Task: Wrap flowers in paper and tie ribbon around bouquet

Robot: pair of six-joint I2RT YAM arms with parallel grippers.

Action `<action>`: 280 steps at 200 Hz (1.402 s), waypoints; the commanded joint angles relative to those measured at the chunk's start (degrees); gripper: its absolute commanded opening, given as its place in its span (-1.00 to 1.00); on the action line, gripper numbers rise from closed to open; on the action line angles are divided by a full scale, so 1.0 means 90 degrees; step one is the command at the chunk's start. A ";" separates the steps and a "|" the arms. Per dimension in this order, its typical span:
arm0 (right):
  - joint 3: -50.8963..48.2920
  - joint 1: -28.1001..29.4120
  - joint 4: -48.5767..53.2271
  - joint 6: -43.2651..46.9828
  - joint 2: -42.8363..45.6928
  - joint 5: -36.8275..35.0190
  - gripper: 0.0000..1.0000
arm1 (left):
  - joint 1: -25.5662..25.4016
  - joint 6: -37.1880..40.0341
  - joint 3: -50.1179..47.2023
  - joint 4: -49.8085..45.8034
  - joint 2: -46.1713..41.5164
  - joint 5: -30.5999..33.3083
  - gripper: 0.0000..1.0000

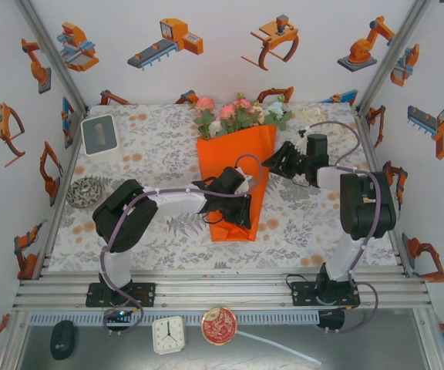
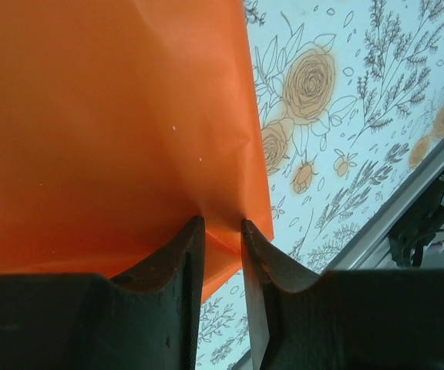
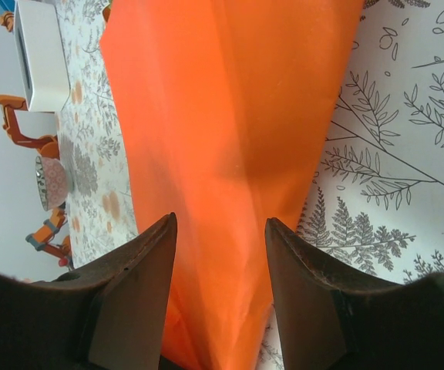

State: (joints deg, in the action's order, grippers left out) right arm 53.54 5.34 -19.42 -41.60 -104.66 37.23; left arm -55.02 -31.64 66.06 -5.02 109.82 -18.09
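Note:
The bouquet [image 1: 236,166] lies in the middle of the table. It is a cone of orange paper [image 1: 230,154] with the pink, white and blue flowers [image 1: 237,114] sticking out at its far end. My left gripper [image 1: 233,202] is over the cone's narrow near part. In the left wrist view its fingertips [image 2: 222,225] stand part open around a fold of the paper [image 2: 106,131]. My right gripper [image 1: 274,162] is at the cone's right edge. In the right wrist view its jaws [image 3: 220,223] stand apart astride the paper [image 3: 222,116], with tablecloth showing beside the right finger. A pale bunched strip, apparently the ribbon [image 1: 308,116], lies back right.
A white box [image 1: 99,135] stands back left and a patterned bowl [image 1: 85,193] sits at the left edge. Both also appear in the right wrist view: box [image 3: 41,54], bowl [image 3: 50,183]. An aluminium rail [image 1: 222,289] runs along the near edge, with a clock [image 1: 168,334] and a red tin [image 1: 219,325] below it.

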 commanded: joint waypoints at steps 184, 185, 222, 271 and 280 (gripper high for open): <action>0.3967 -0.0500 0.0830 -0.0294 -0.2483 0.0260 -0.07 | 0.0040 0.0019 -0.0235 -0.0025 -0.0647 0.0353 -0.11; 0.3951 -0.0498 0.0859 -0.0268 -0.2443 0.0249 -0.07 | 0.0040 0.0029 -0.0228 -0.0032 -0.0663 0.0356 -0.10; 0.2570 -0.0466 0.0720 -0.0081 -0.0791 -0.0138 -0.06 | 0.0078 0.0179 0.0072 -0.0254 -0.1190 0.0583 0.06; 0.1269 -0.0457 0.1151 0.0559 0.0731 -0.1065 -0.04 | 0.0232 0.0365 0.0210 -0.0426 -0.1762 0.0801 0.15; 0.1344 -0.0464 0.1547 0.0818 0.0843 -0.1438 -0.03 | 0.0252 0.0399 0.0182 -0.0422 -0.1860 0.0851 0.16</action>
State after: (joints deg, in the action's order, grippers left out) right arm 66.72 0.93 -12.14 -40.51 -99.37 32.32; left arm -53.49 -30.33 66.72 -6.87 96.12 -12.36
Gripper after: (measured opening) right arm 0.477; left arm 0.575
